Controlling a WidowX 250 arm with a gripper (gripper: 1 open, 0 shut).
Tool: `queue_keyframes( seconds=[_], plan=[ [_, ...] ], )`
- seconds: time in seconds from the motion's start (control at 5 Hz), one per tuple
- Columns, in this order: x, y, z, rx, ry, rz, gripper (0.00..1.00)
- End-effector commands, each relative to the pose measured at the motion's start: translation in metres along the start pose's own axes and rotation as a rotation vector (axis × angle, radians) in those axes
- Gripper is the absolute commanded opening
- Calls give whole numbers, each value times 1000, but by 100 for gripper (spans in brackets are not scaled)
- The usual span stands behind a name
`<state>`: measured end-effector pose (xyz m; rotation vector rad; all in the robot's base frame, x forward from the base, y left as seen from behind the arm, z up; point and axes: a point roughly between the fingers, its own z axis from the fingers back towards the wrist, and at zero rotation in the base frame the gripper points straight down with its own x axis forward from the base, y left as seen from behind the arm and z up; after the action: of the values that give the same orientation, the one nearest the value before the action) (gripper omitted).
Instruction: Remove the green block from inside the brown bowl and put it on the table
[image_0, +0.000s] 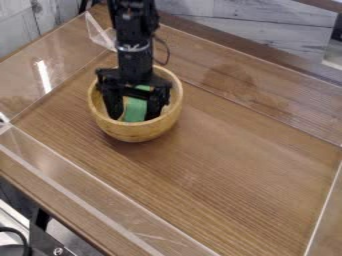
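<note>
The brown bowl (134, 126) sits on the table (227, 160) at the upper left. Inside it lies the green block (135, 106), only partly visible between the black fingers. My gripper (134, 104) points straight down and reaches into the bowl, open, with one finger on each side of the block. Whether the fingers touch the block cannot be told. The arm hides the far part of the bowl's inside.
Low clear plastic walls (54, 170) edge the tabletop on the left, front and right. Bare wood-grain surface stretches to the right of and in front of the bowl.
</note>
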<state>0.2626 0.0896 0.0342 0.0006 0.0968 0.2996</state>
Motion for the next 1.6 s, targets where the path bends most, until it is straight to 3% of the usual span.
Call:
queue_keyframes(
  seconds=[0.0, 0.4, 0.8, 1.2, 1.4],
  plan=[
    [9, -1, 15, 0, -41, -15, 0],
    [6, -13, 31, 2, -45, -75, 0],
    [6, -5, 54, -5, -46, -87, 0],
    [7, -2, 58, -16, -42, -95, 0],
    [1, 4, 73, -24, -39, -66, 0]
  ],
)
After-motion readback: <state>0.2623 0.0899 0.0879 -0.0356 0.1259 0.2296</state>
